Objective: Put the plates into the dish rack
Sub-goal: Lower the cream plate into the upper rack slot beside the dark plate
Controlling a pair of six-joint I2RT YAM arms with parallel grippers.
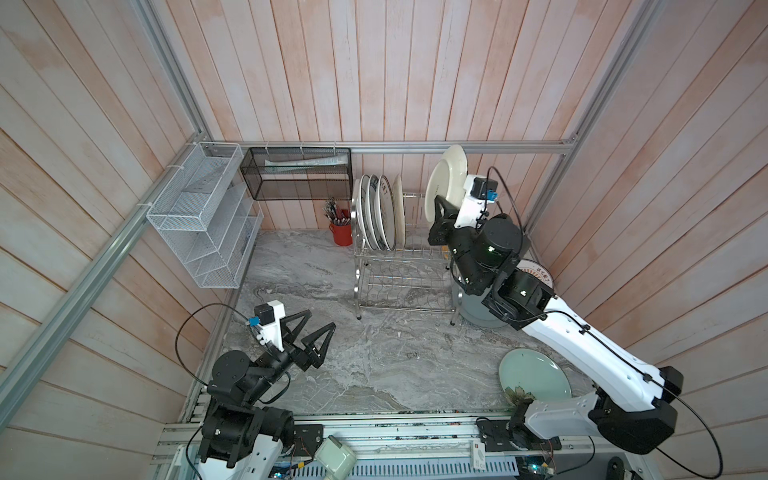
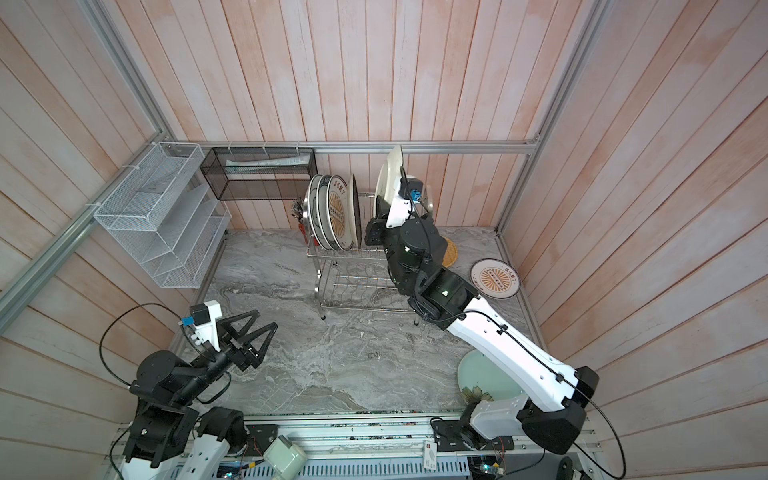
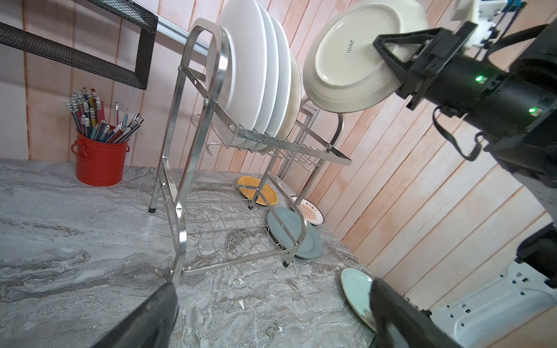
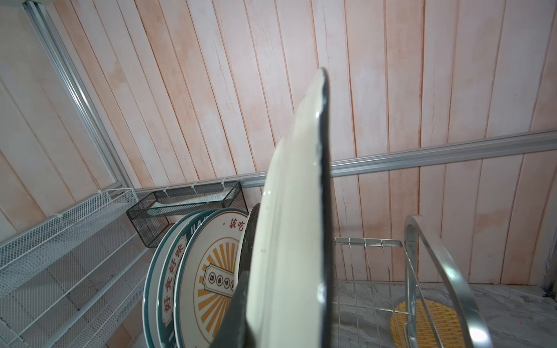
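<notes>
Two robot arms reach over the grey marble table (image 1: 374, 365). Closest to us, the left gripper (image 1: 321, 321) hangs over the table with its black fingers spread wide. Near the front right we see a round pale green plate (image 1: 536, 376) lying flat. Farther back stands the shiny two-shelf steel wire dish rack (image 1: 399, 250), with a round grey-blue plate (image 3: 312, 245) flat on the table at its right foot. Up over the right end of the top shelf, the right gripper (image 1: 439, 201) pinches the rim of a round cream plate (image 1: 446, 178) and holds it on edge in the air. Four round plates (image 1: 380, 212) stand side by side at the left end of the top shelf. Past the rack lie a round orange woven-look plate (image 2: 451, 251) and a white plate with an orange sunburst (image 2: 494, 277).
</notes>
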